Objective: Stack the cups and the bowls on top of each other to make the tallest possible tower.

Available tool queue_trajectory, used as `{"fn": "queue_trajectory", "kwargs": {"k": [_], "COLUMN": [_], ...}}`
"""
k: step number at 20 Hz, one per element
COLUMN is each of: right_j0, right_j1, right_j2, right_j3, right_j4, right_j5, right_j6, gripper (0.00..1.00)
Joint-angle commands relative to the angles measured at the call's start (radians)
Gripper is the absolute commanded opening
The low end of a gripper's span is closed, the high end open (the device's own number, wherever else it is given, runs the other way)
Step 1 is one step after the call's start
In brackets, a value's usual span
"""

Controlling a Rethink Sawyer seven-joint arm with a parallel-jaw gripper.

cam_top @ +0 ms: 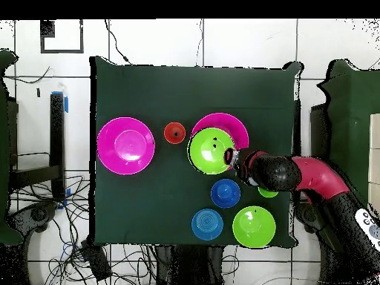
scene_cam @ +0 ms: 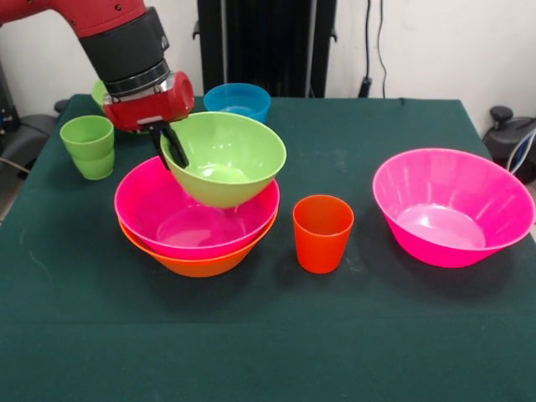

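My gripper [scene_cam: 172, 155] is shut on the left rim of a medium green bowl [scene_cam: 230, 159], one finger inside and one outside. The bowl hangs tilted, its base down inside a large pink bowl [scene_cam: 167, 219] that is nested in the large orange bowl [scene_cam: 197, 264]. In the overhead view the gripper [cam_top: 227, 156] is at the green bowl's [cam_top: 208, 151] edge, over the pink bowl [cam_top: 226, 122]. The orange-red cup [scene_cam: 322, 233] stands upright just right of the pile. The light green cup [scene_cam: 88, 146] stands at the far left.
A second large pink bowl [scene_cam: 452, 205] stands alone on the right. A light blue bowl [scene_cam: 237, 100] sits at the back. The overhead view also shows a dark blue bowl [cam_top: 225, 193] and another green bowl [cam_top: 254, 226] near the robot's base.
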Motion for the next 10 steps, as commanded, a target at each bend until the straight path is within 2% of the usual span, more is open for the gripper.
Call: {"fn": "queue_trajectory", "kwargs": {"k": [1, 10], "right_j0": [0.005, -0.016], "right_j1": [0.033, 0.065], "right_j2": [0.003, 0.002], "right_j3": [-0.073, -0.115], "right_j4": [-0.068, -0.078], "right_j5": [0.061, 0.089], "right_j6": [-0.317, -0.38], "gripper": [0.0, 0.0]}}
